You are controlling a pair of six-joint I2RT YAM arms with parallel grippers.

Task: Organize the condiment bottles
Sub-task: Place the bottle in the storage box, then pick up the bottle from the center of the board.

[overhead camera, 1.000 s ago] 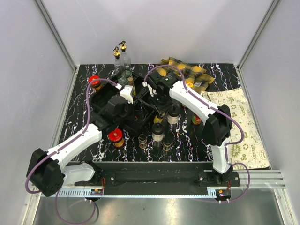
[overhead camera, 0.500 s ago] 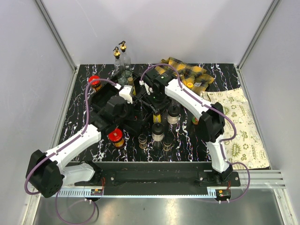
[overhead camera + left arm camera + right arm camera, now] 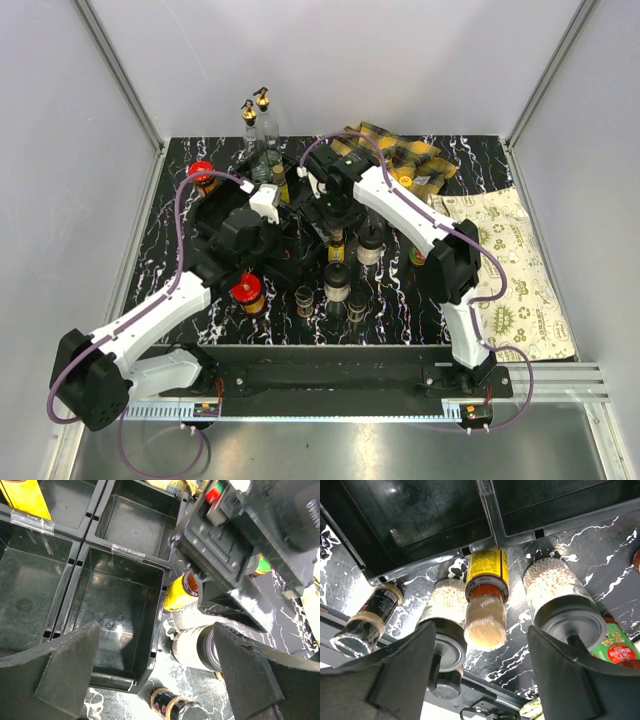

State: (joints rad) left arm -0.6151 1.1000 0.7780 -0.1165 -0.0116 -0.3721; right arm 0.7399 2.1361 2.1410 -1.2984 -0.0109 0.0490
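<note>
- Hovering directly over the sauce bottle (image 3: 486, 575), the right gripper (image 3: 481, 630) has its fingers spread wide on either side of the cap, touching nothing.
- The bottle stands upright on the marbled table (image 3: 600, 545), just outside the near wall of the black tray (image 3: 430, 562). It is wedged between two shakers (image 3: 445, 605) full of white granules, close on both sides.
- Look: yellow printed label round the body, amber-brown shoulder, pale yellowish cap with faint lettering. Slim and tall for its footprint.
- Handling, as a judgement: rigid and probably glass, so it should take a firm pinch but not a knock. The smooth cap may slip, while the label offers better bite. It looks moderately light and tippy if nudged sideways.
- Best hold is likely the shoulder or upper label, fingers in line with the tray wall. The neighbouring shakers leave little room that way.
- The left gripper (image 3: 157, 627) is likewise spread and holding nothing, hanging above a bare tray compartment (image 3: 120, 605) right beside the bottle.
</note>
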